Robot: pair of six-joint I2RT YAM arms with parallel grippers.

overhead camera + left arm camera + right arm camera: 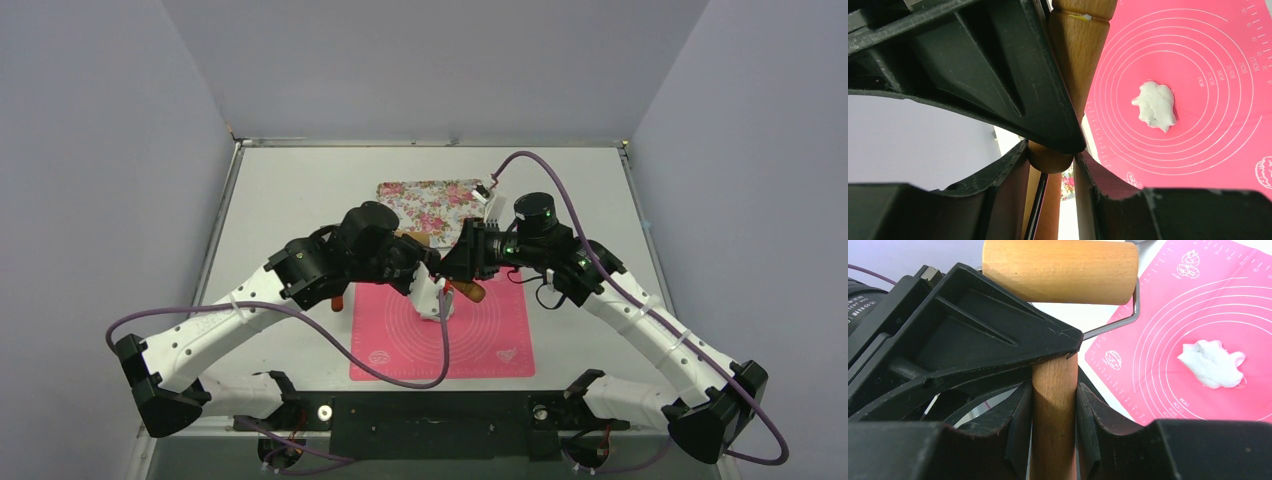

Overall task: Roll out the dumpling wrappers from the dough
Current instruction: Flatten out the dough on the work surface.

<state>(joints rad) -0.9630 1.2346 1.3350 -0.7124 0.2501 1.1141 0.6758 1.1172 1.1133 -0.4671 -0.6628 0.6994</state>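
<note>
Pale lavender walls enclose a white worktop [300,200], seen from above, with a pink silicone mat [480,340] lying near the front edge and a floral-patterned board [430,195] just behind it. Two white and black robot arms reach in from the near corners, and their tips meet over the back edge of the mat.

Between them is a small wooden pastry roller [1060,271], made of a short wooden barrel on a bent metal yoke with a wooden handle [1080,55]. The right claw [1054,425] pinches that handle, with one dark finger pressed against each side, and the barrel lies crosswise above it. The left claw [1050,165] sits at the rounded butt end of the same handle. Its two fingers lie close along either side of the wood, but the pictures do not show whether they truly clamp it. The two claws crowd against each other.

The dough [1155,105] is a ragged, soft white lump, lying flat on the mat inside the printed measuring rings. It is well apart from the roller and from both claws, with nothing touching it.
</note>
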